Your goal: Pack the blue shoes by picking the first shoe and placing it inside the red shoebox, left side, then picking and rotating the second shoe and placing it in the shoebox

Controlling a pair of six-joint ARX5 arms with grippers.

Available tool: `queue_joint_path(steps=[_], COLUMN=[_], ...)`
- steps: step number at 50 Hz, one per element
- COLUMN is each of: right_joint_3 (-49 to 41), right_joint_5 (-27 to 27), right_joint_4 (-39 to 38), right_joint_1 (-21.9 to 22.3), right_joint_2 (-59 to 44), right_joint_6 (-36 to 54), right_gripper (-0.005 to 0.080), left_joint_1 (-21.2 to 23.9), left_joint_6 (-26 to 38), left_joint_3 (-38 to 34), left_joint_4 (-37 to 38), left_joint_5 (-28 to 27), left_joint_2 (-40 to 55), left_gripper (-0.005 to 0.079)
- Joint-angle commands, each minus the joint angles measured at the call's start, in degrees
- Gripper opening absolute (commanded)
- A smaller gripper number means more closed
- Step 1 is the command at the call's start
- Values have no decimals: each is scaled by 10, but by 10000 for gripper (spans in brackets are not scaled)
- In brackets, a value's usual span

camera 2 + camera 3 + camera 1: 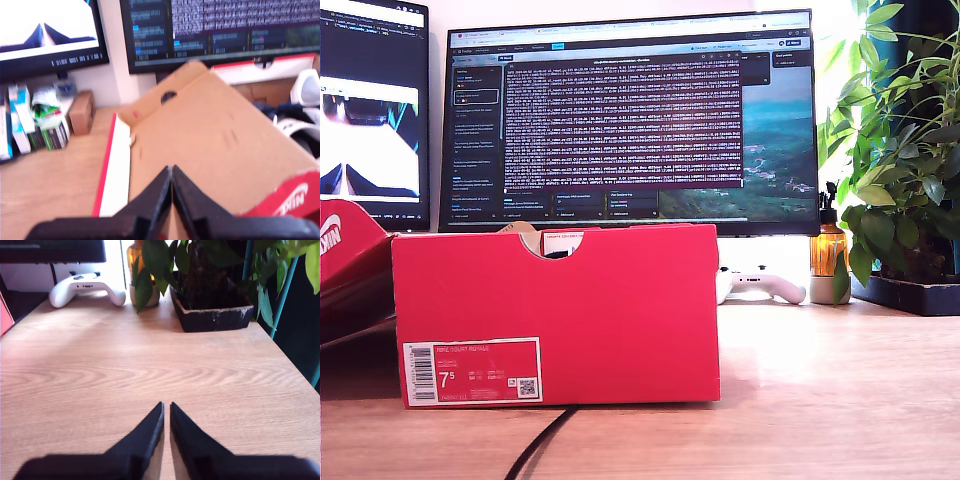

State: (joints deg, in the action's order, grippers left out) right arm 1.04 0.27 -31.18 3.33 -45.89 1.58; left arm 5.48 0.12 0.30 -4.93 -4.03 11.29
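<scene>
The red shoebox (556,312) is seen standing on the wooden surface (840,400), its notched, labelled wall facing the exterior camera. A blue shoe (292,120), dark with white sole, is glimpsed beyond the red lid (215,145), whose brown inner face lies directly beneath my first hand (171,172); its jaws are pressed together, nothing held. My second hand (166,407) is seen over bare surface, jaws narrowed to a slit, empty. Ahead of it, a white controller (86,288) and a plant tray (215,315) are noted.
</scene>
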Motion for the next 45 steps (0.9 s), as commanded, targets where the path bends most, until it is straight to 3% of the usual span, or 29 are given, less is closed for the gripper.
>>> queue_joint_path(steps=[1,7,25,37,45], right_joint_3=[-8,-8,-8,-8,-8], right_joint_5=[-5,-33,-31,25,29], right_joint_4=[-1,12,121,210,264], right_joint_1=[0,0,-2,-27,-42], right_joint_2=[11,44,194,313,374], right_joint_6=[2,0,-8,-5,-5], right_gripper=[-2,-2,-2,-2,-2], left_joint_1=[-1,-1,-1,-1,-1], left_joint_6=[-3,-3,-3,-3,-3], left_joint_3=[-18,-18,-18,-18,-18], left_joint_4=[-5,-5,-4,-4,-4], left_joint_5=[-1,-1,0,0,0], left_joint_2=[-2,-2,-2,-2,-2], left_gripper=[-11,-11,-11,-11,-11])
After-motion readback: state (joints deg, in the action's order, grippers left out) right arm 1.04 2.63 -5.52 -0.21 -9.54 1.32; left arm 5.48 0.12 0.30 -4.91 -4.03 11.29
